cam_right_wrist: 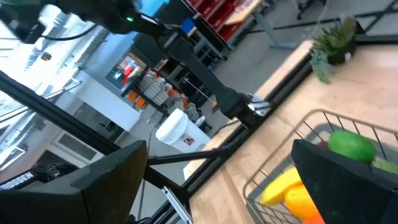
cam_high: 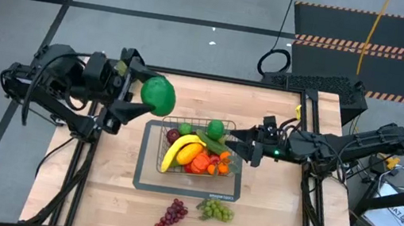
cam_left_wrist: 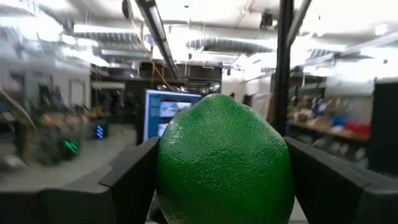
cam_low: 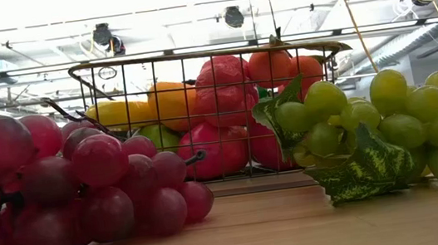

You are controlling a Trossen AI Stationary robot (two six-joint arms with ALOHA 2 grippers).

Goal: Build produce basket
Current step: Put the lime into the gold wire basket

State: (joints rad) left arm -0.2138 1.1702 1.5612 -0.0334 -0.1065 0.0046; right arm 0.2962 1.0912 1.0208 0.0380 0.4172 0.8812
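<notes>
Green ball point(cam_high: 158, 94), big and pebbly-skinned, is pinched in the left hand point(cam_high: 145, 98), raised high over the basket's point(cam_high: 155, 140) far-left corner. Left wrist view: ball point(cam_left_wrist: 225, 163) fills the gap btwn both fingers point(cam_left_wrist: 134, 177), its lower part cut off by the frame edge, so contact pts underneath can't be made out.

Right hand point(cam_high: 239, 146) sits at the basket's right rim w/ fingers spread wide, nothing btwn them. Right wrist view shows only a corner of the basket point(cam_right_wrist: 273, 171); one dark finger point(cam_right_wrist: 339, 177) hides most of the contents, leaving a green fruit point(cam_right_wrist: 351, 146) and a bit of the banana point(cam_right_wrist: 281, 185).

Inside the basket, just left of the right hand: banana point(cam_high: 179, 149), a green ball point(cam_high: 216, 129), a dark red piece point(cam_high: 174, 135), orange and red produce point(cam_high: 206, 163) packed tight, individual items hard to separate from above. Low view: wire wall point(cam_low: 201, 116) screens them; red, orange, yellow shapes show thru the mesh only.

On the counter point(cam_high: 101, 194), nearer than both hands and apart from the basket: red grapes point(cam_high: 171, 216) and green grapes point(cam_high: 216, 210). Low view: both bunches block much of the basket; red grapes point(cam_low: 68, 187) are cut off at the frame's side, green grapes point(cam_low: 386, 123) too.
</notes>
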